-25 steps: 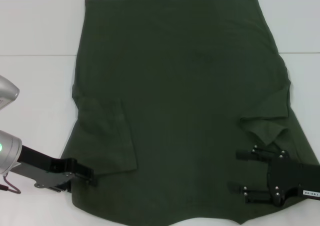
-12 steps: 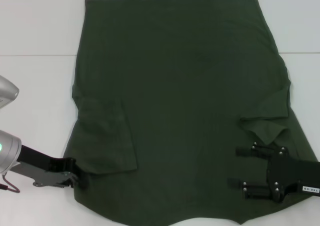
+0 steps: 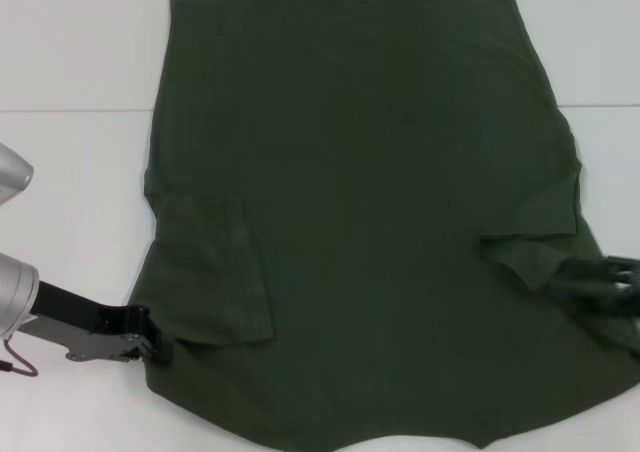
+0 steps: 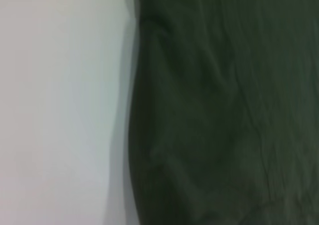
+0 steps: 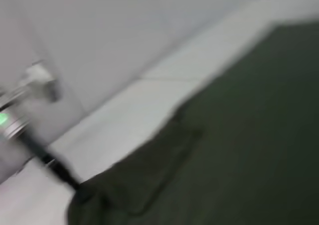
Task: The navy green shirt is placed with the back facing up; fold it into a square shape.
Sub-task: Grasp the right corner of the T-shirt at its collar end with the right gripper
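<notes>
Presently listed: navy green shirt (image 3: 370, 222), one item, spread back-up on the white table (image 3: 70, 62), hem at the far side, collar end nearest the robot. Both short sleeves are turned in over the body; the left sleeve (image 3: 215, 272) lies flat, the right sleeve (image 3: 535, 237) is creased and partly lifted.

Left gripper (image 3: 150, 344): low at the shirt's near left edge, touching the cloth; it pinches the edge. The left wrist view shows only that edge against the table.

Right gripper (image 3: 610, 277): blurred at the near right edge, beside the rumpled sleeve; finger state cannot be told.

Handling note (judgement): a side fold seems in hand. Each gripper should take only the top edge layers, lift evenly, and carry inward at matched pace, keeping the tucked sleeves (especially the right) from dragging loose.
</notes>
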You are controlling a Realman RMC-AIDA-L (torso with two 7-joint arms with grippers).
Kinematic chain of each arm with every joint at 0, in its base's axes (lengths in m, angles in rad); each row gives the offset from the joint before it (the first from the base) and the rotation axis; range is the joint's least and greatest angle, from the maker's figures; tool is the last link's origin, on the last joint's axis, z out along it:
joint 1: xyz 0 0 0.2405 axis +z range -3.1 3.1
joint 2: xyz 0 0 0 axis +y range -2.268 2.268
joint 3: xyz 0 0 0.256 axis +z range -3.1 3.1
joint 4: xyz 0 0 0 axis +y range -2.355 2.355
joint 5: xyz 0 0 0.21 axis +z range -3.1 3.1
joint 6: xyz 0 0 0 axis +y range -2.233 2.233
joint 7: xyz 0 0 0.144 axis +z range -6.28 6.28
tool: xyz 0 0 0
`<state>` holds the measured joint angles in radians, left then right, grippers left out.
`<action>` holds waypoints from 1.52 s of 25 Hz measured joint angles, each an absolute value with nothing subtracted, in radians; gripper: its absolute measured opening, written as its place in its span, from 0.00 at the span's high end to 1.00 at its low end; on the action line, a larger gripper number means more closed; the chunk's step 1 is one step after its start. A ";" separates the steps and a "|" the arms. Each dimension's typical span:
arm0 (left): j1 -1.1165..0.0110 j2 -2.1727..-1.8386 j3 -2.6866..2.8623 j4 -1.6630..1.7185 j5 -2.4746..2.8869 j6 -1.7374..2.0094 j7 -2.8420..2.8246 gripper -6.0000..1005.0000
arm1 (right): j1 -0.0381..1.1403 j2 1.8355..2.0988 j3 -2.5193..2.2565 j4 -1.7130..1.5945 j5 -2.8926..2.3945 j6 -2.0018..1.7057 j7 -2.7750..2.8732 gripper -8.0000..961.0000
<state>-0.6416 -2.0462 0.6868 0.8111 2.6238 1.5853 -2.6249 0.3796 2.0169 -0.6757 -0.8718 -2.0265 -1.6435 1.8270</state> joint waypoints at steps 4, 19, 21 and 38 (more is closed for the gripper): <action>-0.643 -2.044 0.686 0.811 2.623 1.588 -2.607 0.96 | 0.416 1.915 -0.670 -0.915 -2.146 -1.666 2.209 0.10; -0.662 -2.037 0.688 0.811 2.622 1.581 -2.572 0.96 | 0.618 1.885 -0.619 -0.870 -2.671 -1.686 2.481 0.10; -0.662 -2.037 0.687 0.811 2.621 1.581 -2.569 0.96 | 0.618 1.892 -0.630 -0.858 -2.674 -1.667 2.479 0.10; -0.661 -2.040 0.689 0.811 2.622 1.575 -2.566 0.95 | 0.610 1.924 -0.681 -0.805 -2.678 -1.604 2.431 0.10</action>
